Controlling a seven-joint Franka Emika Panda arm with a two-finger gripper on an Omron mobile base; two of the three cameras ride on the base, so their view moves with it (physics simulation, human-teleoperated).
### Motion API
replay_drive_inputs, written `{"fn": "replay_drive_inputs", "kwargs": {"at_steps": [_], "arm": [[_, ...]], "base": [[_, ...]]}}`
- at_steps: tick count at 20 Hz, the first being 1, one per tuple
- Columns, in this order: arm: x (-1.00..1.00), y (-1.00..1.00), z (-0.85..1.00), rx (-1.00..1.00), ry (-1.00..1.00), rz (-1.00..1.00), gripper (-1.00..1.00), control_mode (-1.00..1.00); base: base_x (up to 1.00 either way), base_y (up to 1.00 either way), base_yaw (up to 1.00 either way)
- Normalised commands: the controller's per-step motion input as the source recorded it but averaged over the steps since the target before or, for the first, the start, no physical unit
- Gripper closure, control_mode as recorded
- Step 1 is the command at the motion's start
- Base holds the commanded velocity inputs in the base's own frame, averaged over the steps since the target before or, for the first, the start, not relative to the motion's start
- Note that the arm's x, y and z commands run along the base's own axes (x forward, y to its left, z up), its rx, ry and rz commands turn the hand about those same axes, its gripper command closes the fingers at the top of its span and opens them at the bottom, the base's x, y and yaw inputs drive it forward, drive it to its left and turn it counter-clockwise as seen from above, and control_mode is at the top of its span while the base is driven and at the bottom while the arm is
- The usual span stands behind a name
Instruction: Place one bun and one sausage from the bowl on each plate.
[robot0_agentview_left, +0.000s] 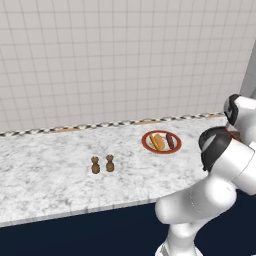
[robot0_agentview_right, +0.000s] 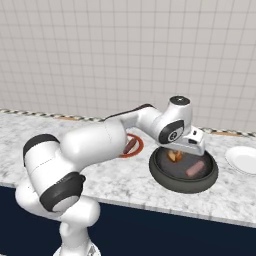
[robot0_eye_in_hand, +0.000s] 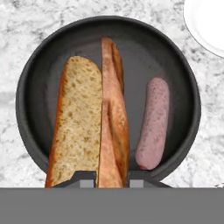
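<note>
The bun (robot0_eye_in_hand: 94, 131) is split lengthwise, pinched between the hand (robot0_eye_in_hand: 112, 177)'s fingertips (robot0_eye_in_hand: 87, 177) over the bowl (robot0_eye_in_hand: 39, 65). A sausage (robot0_eye_in_hand: 153, 124) lies in the bowl just right of it. The bowl sits on the marble counter (robot0_agentview_left: 50, 170) between two plates: the white plate (robot0_agentview_right: 243, 159) to its right and the red-rimmed plate (robot0_agentview_left: 147, 145) to its left, already carrying a bun and a sausage. Two small brown shakers (robot0_agentview_left: 102, 164) stand farther left.

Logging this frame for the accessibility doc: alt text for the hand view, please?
Looking down into the dark bowl, a split bun lies lengthwise between the end effector fingertips, with a pink-brown sausage beside it in the bowl. The bowl sits on a marble counter; a white plate shows at one corner.
</note>
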Motion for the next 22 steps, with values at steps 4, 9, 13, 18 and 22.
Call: {"fn": "replay_drive_inputs", "kwargs": {"at_steps": [4, 9, 13, 18, 22], "arm": [[-0.01, 0.62, 0.00, 0.00, -0.02, 0.07, 1.00, -1.00], [0.00, 0.47, -0.15, 0.00, -0.07, 0.07, 1.00, -1.00], [0.02, 0.43, 0.00, 0.00, -0.02, 0.00, 1.00, -1.00], [0.00, 0.11, 0.00, 0.00, 0.00, 0.00, 1.00, 1.00], [0.00, 0.00, 0.00, 0.00, 0.00, 0.00, 1.00, 1.00]], "base": [[0.00, 0.00, 0.00], [0.00, 0.00, 0.00], [0.00, 0.00, 0.00], [-0.01, 0.00, 0.00], [-0.55, -0.54, 0.00]]}}
